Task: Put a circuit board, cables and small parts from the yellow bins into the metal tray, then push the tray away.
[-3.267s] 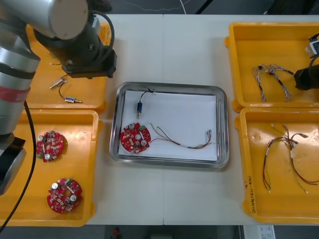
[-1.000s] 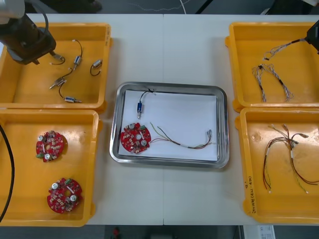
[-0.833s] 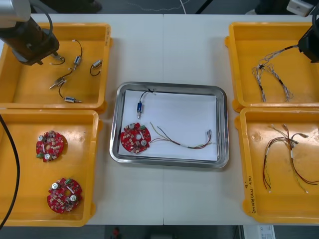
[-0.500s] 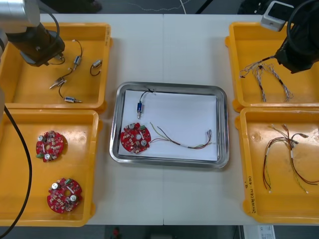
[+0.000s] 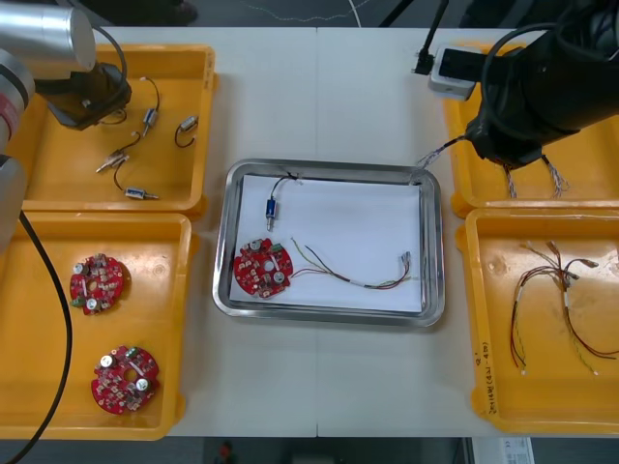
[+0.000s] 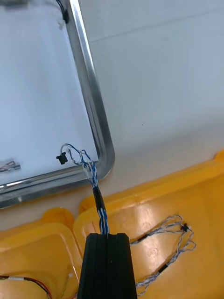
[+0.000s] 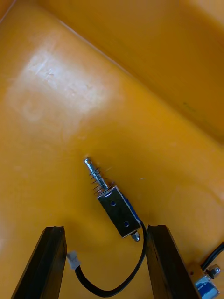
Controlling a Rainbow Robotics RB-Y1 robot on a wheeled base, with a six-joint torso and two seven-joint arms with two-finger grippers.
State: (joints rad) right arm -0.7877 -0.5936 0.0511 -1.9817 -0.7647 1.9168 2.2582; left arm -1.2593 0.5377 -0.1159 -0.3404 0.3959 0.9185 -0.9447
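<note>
My right gripper (image 6: pixel 107 237) is shut on a twisted blue and white cable (image 6: pixel 92 180). The cable's free end (image 5: pixel 431 154) hangs over the far right corner of the metal tray (image 5: pixel 329 167). On the tray's white inside lie a round red circuit board (image 5: pixel 263 267), a small metal part (image 5: pixel 272 208) on a black lead, and a red and yellow cable (image 5: pixel 353 276). My left gripper (image 7: pixel 105 229) is open low over the far left yellow bin (image 5: pixel 68 179). A small metal part (image 7: pixel 116 208) with a black lead lies between its fingers.
Several more small metal parts (image 5: pixel 145 121) lie in the far left bin. The near left bin (image 5: pixel 29 319) holds two circuit boards (image 5: pixel 99 282). Another blue and white cable (image 6: pixel 170 233) stays in the far right bin (image 5: pixel 580 188). Red and yellow cables (image 5: pixel 553 290) fill the near right bin.
My right arm has swung left from the far right bin's outer edge, carrying the blue and white cable to the tray's corner. The left arm has moved left and down over its bin.
</note>
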